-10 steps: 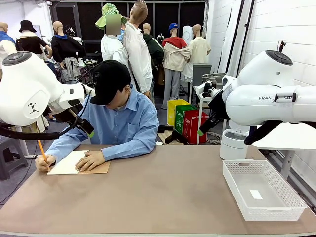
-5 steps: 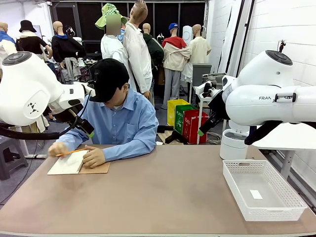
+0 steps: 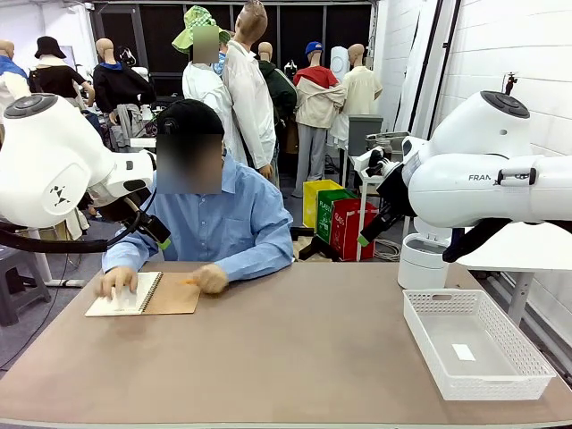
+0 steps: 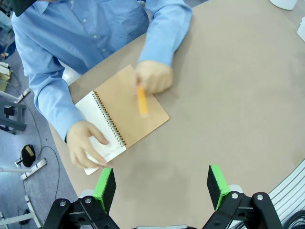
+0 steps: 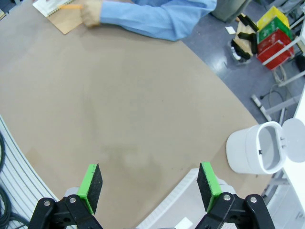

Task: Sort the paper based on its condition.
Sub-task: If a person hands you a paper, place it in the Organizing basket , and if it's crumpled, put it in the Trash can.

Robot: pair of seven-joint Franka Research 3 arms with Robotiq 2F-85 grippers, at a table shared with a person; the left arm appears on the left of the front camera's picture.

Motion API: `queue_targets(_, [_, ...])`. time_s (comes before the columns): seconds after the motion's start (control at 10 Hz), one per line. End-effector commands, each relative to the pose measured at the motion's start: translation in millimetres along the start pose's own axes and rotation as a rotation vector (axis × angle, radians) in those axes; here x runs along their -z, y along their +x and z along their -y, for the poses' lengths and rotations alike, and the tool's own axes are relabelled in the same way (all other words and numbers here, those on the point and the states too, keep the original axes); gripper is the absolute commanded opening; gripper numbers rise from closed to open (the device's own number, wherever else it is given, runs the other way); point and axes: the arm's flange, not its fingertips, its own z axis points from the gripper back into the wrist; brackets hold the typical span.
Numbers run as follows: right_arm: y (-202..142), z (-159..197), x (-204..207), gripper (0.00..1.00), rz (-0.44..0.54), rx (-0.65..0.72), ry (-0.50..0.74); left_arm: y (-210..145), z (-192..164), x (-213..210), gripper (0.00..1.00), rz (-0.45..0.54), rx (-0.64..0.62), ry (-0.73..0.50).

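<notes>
My left gripper (image 4: 162, 183): wide open, empty, facing the notebook (image 4: 128, 117) far left, a hand (image 4: 86, 143) on it. My right gripper (image 5: 150, 183): wide open, empty, over the table (image 5: 119, 105).

The glossy white, rounded left arm (image 3: 54, 165) has a grey disc cover (image 3: 31, 105) at 11 o'clock and a black cable (image 3: 36, 243) looping at 7 o'clock. The white right arm (image 3: 465, 192) bears grey "FRAN" lettering (image 3: 483, 177) and a black clip (image 3: 518, 176). The black left gripper (image 4: 161, 183) and black right gripper (image 5: 150, 181) each show 2 green pads (image 4: 102, 182) and silver screws (image 4: 231, 195). The person (image 3: 210, 228) wears a light blue buttoned shirt (image 3: 246, 228) and black cap (image 3: 183, 116).
</notes>
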Motion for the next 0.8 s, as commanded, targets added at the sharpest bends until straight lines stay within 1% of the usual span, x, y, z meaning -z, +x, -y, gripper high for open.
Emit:
queue_targets(0.0, [-0.2,0.3,0.8,1.0,-0.002,0.0,0.0,0.0,-0.4,-0.1,1.0,0.001,-0.002,-0.003])
queue_targets(0.7, [-0.2,0.3,0.8,1.0,-0.002,0.0,0.0,0.0,-0.4,-0.1,1.0,0.001,-0.002,-0.003])
